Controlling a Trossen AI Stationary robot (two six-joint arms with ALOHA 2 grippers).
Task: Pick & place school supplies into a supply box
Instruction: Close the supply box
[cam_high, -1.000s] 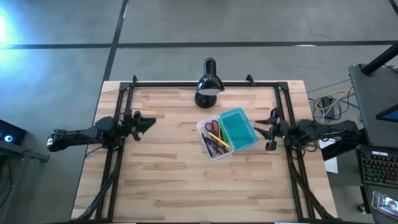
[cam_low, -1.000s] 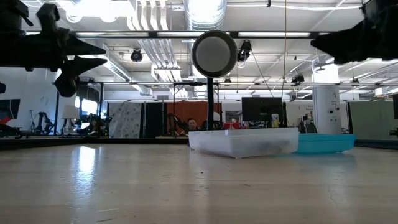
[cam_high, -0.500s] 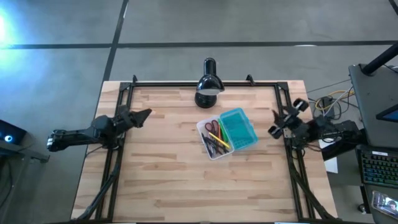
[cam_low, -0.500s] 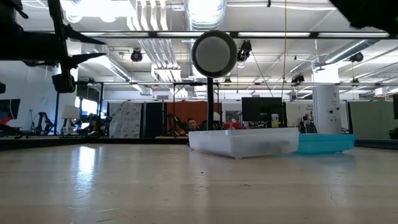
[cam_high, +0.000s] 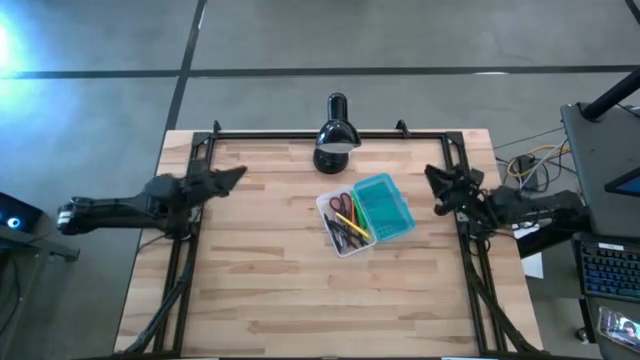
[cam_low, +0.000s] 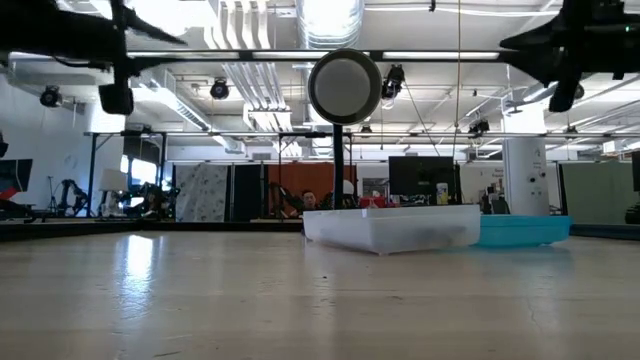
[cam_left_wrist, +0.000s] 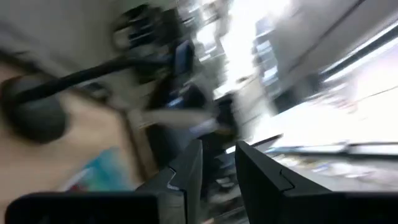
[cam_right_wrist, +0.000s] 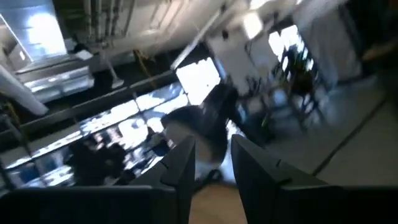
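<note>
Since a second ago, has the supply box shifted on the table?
No. In the high view the supply box sits just in front of the desk lamp as before, the same gap and angle, its lid open to the right.

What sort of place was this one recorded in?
Probably a large robotics lab or workshop: exposed ceiling ducts and strip lights overhead, monitors in the background, and a wooden workbench standing on a bare concrete floor.

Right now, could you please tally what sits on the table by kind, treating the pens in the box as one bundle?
Supply box, lid open: 1
Red-handled scissors, in the tray: 1
Bundle of pens and markers, in the tray, too small to count singly: 1
Black desk lamp: 1
Total: 4
</note>
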